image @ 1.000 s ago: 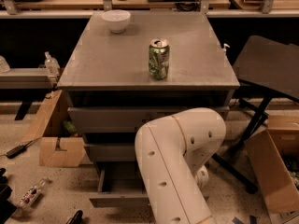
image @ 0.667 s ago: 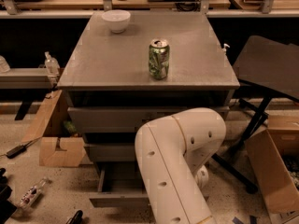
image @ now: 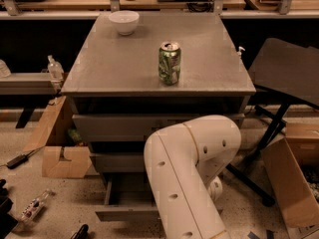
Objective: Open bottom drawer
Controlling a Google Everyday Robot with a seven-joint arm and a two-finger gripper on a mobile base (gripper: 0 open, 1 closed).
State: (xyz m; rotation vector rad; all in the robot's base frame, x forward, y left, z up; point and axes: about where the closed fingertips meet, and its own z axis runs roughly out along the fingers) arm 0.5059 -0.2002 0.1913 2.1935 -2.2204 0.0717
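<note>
The grey cabinet [image: 124, 59] has three drawers. The widest drawer [image: 114, 127] and the middle drawer [image: 117, 162] sit flush. Below them the bottom drawer [image: 124, 214] stands pulled out toward me, its plain grey inside [image: 130, 189] showing behind the flat front. My white arm [image: 189, 173] bends down in front of the cabinet's lower right and covers the right part of all three drawers. The gripper is hidden behind that arm, low near the bottom drawer, and the knob is covered too.
A green can [image: 169, 63] and a white bowl [image: 123, 22] stand on the cabinet top. Cardboard boxes lie at left [image: 60, 153] and right [image: 291, 183]. A black stand [image: 289, 68] is at right. A small bottle [image: 35, 205] lies on the floor.
</note>
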